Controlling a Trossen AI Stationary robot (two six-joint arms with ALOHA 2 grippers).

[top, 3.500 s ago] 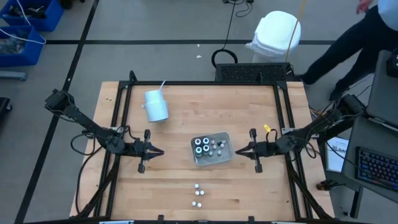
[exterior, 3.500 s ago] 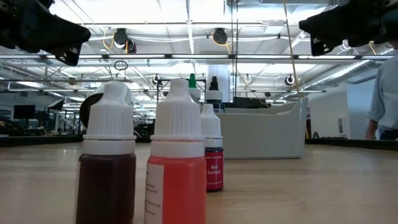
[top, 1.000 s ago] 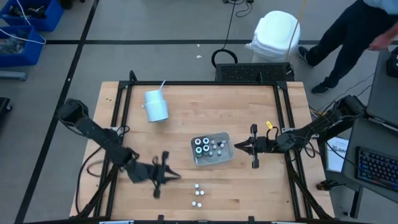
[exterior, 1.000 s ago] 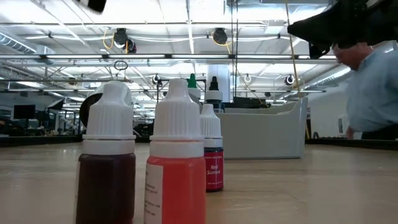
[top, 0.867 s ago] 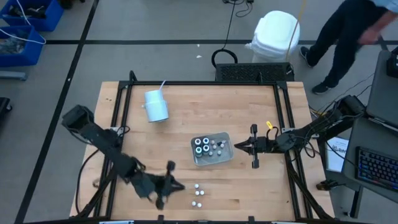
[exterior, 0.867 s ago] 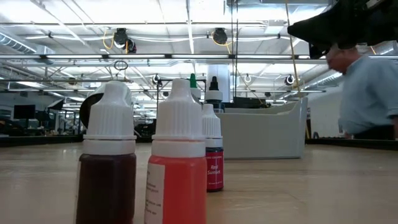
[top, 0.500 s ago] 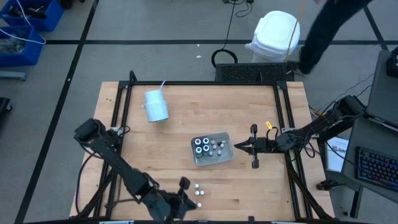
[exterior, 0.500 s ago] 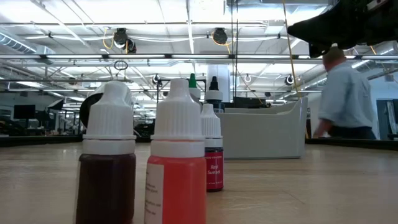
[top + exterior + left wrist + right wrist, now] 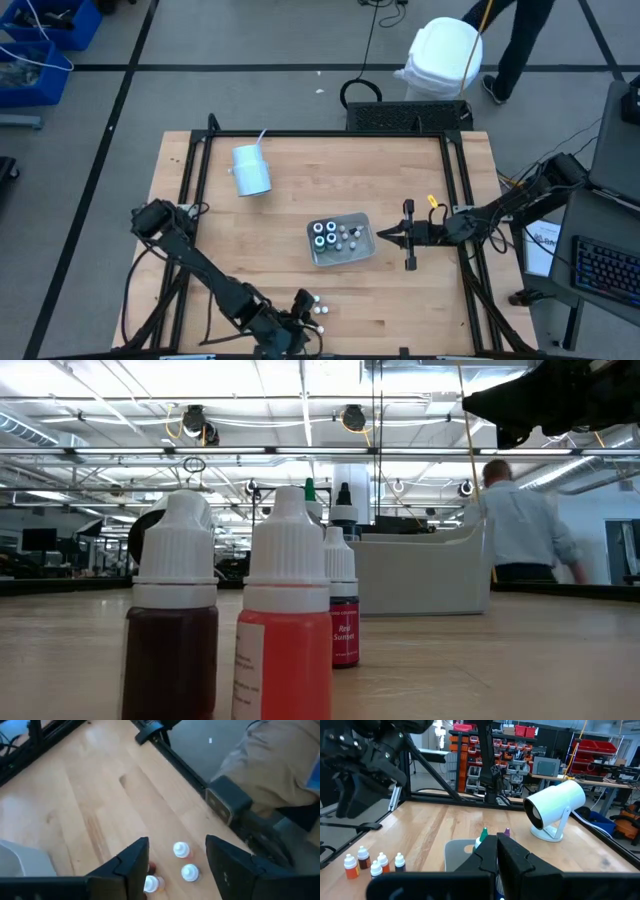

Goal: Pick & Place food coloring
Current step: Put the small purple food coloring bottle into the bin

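Down by the table's (image 9: 300, 180) near edge, hovering over the loose bottles (image 9: 319, 311) with the left gripper (image 9: 306, 318), fingers (image 9: 131, 865) standing apart and holding nothing. Showing, between those fingers in the left wrist view, two white caps (image 9: 181, 850), with a third bottle (image 9: 152, 883) just beside one finger. Standing upright, those bottles, well apart from the tray (image 9: 341, 239) toward the near edge. Appearing in the low view as a dark one (image 9: 174, 610), an orange-red one (image 9: 287, 615) and a smaller red one (image 9: 341, 610) behind. Sitting inside the tray, more food coloring: larger dark round ones (image 9: 324, 233) and small white-capped ones (image 9: 351, 234). Hanging just beside the tray's right side, the right gripper (image 9: 380, 236), jaws pressed together, gripping nothing. Standing on its base, a white lamp, well apart from the tray, toward the far left corner. Walking past beyond the table, a person (image 9: 518, 528).
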